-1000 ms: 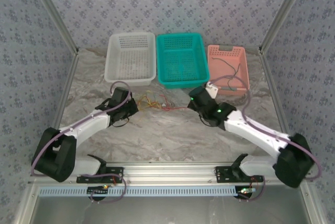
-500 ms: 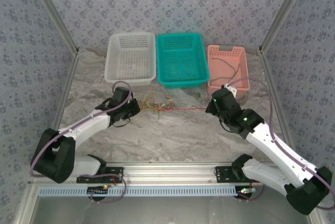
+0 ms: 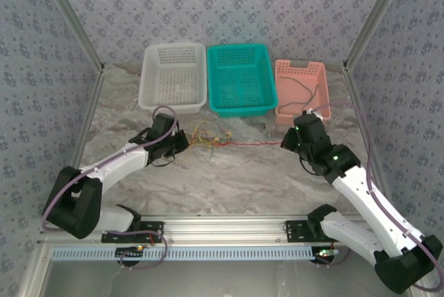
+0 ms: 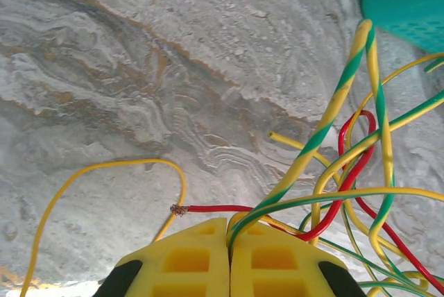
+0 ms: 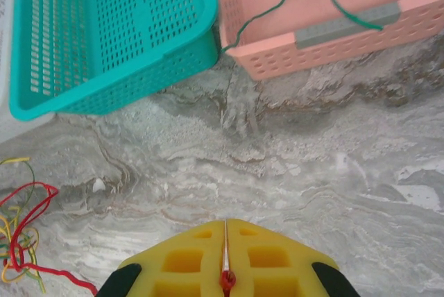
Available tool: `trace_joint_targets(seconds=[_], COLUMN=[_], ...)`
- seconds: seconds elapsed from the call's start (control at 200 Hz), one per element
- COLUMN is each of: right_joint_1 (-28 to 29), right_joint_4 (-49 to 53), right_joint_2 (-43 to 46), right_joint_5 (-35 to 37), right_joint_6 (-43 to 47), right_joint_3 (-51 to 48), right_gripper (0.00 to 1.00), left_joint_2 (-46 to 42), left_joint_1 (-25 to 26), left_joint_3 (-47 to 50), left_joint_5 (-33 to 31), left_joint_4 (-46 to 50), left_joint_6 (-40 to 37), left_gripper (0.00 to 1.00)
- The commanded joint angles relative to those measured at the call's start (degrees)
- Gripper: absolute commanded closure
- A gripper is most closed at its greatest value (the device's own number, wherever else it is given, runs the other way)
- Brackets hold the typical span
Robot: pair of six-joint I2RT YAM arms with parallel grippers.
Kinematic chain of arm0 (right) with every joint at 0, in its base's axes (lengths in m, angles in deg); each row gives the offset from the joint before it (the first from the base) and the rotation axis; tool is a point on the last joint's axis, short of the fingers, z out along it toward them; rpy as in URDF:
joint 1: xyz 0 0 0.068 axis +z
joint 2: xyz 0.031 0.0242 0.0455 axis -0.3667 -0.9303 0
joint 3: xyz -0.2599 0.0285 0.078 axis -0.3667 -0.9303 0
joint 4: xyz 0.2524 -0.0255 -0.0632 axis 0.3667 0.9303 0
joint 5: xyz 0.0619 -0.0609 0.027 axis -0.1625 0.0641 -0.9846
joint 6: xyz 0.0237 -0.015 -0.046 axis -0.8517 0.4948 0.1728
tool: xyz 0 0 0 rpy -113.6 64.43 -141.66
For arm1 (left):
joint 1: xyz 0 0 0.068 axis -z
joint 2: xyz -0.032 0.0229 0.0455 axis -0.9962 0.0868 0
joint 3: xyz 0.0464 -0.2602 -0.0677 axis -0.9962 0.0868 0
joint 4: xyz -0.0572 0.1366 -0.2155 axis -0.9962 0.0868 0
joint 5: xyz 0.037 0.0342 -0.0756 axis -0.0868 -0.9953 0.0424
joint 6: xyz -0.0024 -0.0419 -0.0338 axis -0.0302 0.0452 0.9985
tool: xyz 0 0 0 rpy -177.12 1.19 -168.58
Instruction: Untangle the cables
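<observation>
Fingers on my left gripper [image 4: 227,234] pinch the tangled cables [image 3: 208,135] on the table [image 3: 229,179] between my arms, anchoring them, while my right gripper [image 5: 225,238] clamps one red strand [image 3: 258,143], stretched taut beside the pink basket [image 3: 300,92], to draw it free.

Between the pressed-together pads of the left gripper [image 4: 229,247], the clamped stretch of the cables [image 4: 326,127] is hidden. To its right and below, they run off the view's edges. The red wire [image 5: 225,282] vanishes into the seam of the right gripper [image 5: 225,248]. Ahead of that gripper, the teal basket [image 5: 139,82] and pink basket [image 5: 312,57] are cropped.
</observation>
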Motion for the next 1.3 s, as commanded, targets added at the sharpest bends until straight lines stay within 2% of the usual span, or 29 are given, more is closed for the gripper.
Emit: trace_joint_targets(seconds=[0.0, 0.15, 0.235, 0.36, 0.485, 0.59, 0.73, 0.899, 1.079, 1.234, 1.294], right_joint_1=[2.32, 6.65, 7.64, 7.78, 7.83, 7.78, 7.82, 7.58, 4.68, 0.04, -0.66], right_joint_4=[-1.27, -4.34, -6.12, -6.48, -6.38, -6.39, -6.31, -5.79, -6.56, -9.53, -9.21], right_joint_2=[-2.23, -6.88, -8.59, -10.21, -10.58, -10.8, -11.51, -12.66, -13.41, -16.41, -16.98], right_joint_5=[2.98, 2.2, 1.93, 1.25, 1.16, 1.16, 1.34, 1.3, -0.32, -6.1, -6.3], right_joint_6=[0.84, -0.63, -1.13, -1.32, -1.32, -1.37, -1.16, -0.97, 0.0, 1.62, 1.66], right_joint_3=[-0.34, -1.34, -1.83, -2.35, -2.81, -2.92, -3.07, -3.76, -7.39, -11.44, -12.2], right_gripper=[1.0, 1.0, 1.0, 1.0, 1.0, 1.0, 1.0, 1.0, 1.0, 1.0, 0.84], left_joint_2=[1.8, 2.7, 1.62, -2.3, -7.94, -11.68, -11.73, -0.55, 14.41, 19.33, 20.56], left_joint_1=[-1.59, -0.86, -0.42, -0.07, 0.98, 4.39, 13.3, 21.35, 24.03, 24.3, 24.17], left_joint_3=[0.26, -0.91, -1.43, -2.05, -4.05, -7.21, -12.71, -18.96, -26.9, -25.25, -24.1], left_joint_5=[-5.83, -4.36, -4.59, -5.97, -7.17, -8.27, -13.8, -13.54, -16.29, -17.3, -16.73], left_joint_4=[4.73, 5.89, 7.47, 10.55, 14.85, 18.62, 21.78, 20.63, 24.27, 19.08, 16.66], left_joint_6=[-0.44, -0.53, -0.33, -0.11, 0.36, 1.77, 1.68, -2.51, -3.72, -1.45, -0.54], left_gripper=[1.0, 0.78, 0.69, 0.53, 0.43, 0.39, 0.37, 0.39, 0.39, 0.4, 0.42])
